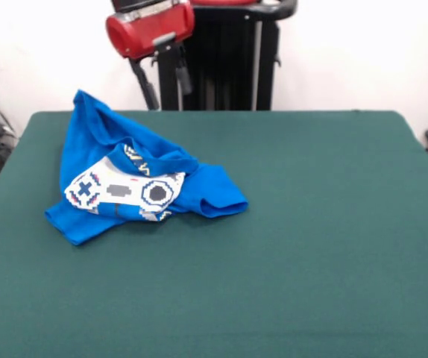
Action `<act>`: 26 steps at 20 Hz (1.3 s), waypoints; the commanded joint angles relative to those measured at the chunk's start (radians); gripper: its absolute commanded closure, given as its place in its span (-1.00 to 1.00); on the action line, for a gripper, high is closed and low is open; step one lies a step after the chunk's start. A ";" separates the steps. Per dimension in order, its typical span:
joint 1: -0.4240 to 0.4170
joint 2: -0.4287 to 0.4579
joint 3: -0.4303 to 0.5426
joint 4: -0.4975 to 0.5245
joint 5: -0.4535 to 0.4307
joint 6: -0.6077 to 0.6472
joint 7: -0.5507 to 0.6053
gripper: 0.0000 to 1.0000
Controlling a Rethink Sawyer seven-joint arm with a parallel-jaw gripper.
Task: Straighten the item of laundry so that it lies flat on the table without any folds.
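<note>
The small bright blue T-shirt [136, 183] lies crumpled left of centre on the dark green felt table [311, 224] — its print is visible. The red gripper [165, 82] hangs at upper left, fingers apart, holding nothing — well placed to descend.

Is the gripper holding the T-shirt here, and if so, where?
Nothing is held. The gripper hangs open above the table's far edge, clear of the crumpled T-shirt.
</note>
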 commanded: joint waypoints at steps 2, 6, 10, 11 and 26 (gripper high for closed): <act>0.106 0.047 -0.156 -0.127 0.046 -0.029 0.237 -1.00; 0.153 0.095 -0.198 -0.191 0.046 -0.020 0.220 -1.00; 0.183 0.155 -0.228 -0.220 0.041 -0.056 0.212 -1.00; 0.191 0.160 -0.236 -0.224 0.045 -0.057 0.211 -1.00; 0.200 0.222 -0.223 -0.198 0.091 -0.103 0.175 -1.00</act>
